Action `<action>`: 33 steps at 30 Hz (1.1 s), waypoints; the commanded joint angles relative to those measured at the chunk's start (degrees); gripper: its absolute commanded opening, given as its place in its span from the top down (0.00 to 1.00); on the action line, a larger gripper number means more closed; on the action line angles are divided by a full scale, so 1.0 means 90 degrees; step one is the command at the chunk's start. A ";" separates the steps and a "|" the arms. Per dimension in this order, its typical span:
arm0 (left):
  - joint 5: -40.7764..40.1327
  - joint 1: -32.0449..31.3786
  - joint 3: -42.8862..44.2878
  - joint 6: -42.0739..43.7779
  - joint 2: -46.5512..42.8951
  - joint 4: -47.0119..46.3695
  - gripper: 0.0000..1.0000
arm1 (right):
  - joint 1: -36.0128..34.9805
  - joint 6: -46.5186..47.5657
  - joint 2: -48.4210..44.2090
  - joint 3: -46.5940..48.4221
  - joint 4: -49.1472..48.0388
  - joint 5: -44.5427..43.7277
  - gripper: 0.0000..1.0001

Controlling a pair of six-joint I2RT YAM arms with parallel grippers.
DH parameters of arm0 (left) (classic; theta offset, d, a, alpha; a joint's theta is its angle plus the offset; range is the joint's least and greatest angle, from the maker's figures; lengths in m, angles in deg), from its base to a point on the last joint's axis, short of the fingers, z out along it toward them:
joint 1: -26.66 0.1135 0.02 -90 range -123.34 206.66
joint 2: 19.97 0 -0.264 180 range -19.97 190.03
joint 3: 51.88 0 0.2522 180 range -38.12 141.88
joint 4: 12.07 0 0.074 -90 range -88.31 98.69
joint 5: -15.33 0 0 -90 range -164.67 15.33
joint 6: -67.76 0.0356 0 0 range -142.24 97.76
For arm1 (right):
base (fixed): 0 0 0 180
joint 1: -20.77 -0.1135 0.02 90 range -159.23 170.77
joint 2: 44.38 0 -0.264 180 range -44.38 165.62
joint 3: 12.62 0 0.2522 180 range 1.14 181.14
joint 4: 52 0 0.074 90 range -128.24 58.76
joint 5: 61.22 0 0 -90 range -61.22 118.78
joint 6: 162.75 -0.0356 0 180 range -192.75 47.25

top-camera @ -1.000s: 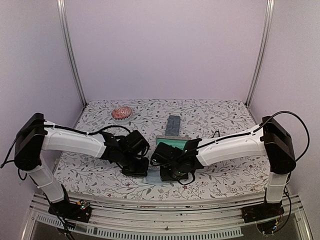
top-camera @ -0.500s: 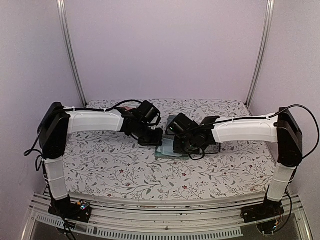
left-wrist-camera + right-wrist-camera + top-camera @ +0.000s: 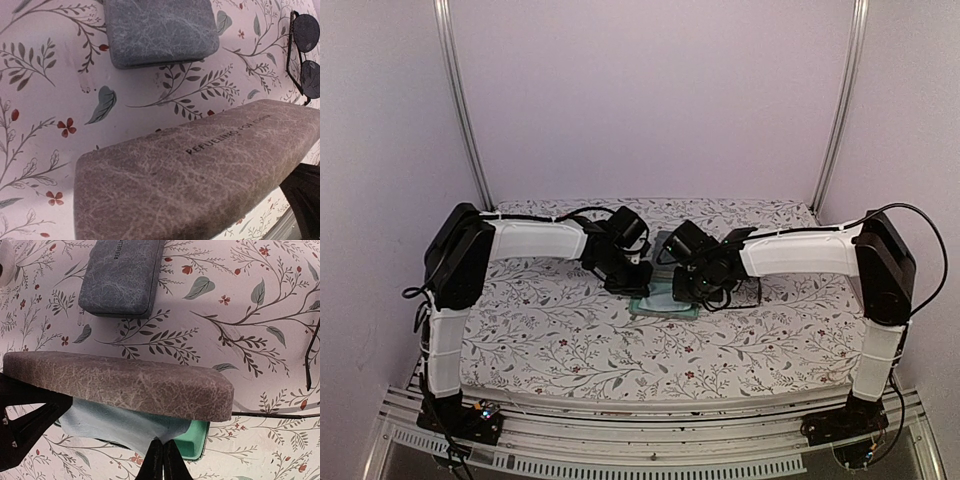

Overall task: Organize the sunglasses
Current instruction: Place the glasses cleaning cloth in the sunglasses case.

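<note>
The right gripper [image 3: 162,446] is reaching low over the middle of the white floral-patterned table [image 3: 540,340], and its two black fingers are pressing tightly together with no gap showing, pinching the near edge of a light blue square cloth [image 3: 115,425] at their tips. That cloth is lying across the mint-green lined tray [image 3: 199,437] of an oblong tan-grey leather-look case [image 3: 120,385], whose lid is standing open just above it and spanning most of the right wrist view from its left side. The left gripper [image 3: 630,278] is sitting at the left end of this case, facing the right gripper across it; its black body is showing under the lid's end in the right wrist view, and its fingers are shut, but whether they are holding the lid cannot be told. An oblong blue-grey case [image 3: 122,277] is lying closed on the table just beyond the tan-grey one. The slim black wire-framed sunglasses with dark lenses [image 3: 304,55] are lying flat on the table to the right of both cases, apart from the blue-grey one, outside either case, with neither gripper touching them. Thin black wire is also showing at the right edge of the right wrist view, one strand running close to the green tray.
</note>
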 commanded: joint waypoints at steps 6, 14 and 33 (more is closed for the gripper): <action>0.0064 0.0127 0.0206 0.0152 0.0113 0.0495 0.95 | 0.0089 0.0111 0.0293 0.0155 0.0014 0.0253 0.98; 0.0022 0.0123 0.0278 0.0183 0.0232 0.0538 0.85 | 0.0107 0.0019 0.0482 0.0160 0.0125 0.0205 0.98; 0.0189 0.0105 -0.0009 0.0043 -0.0315 0.0252 0.77 | 0.0131 -0.0065 0.0015 0.0095 0.0239 -0.0025 0.75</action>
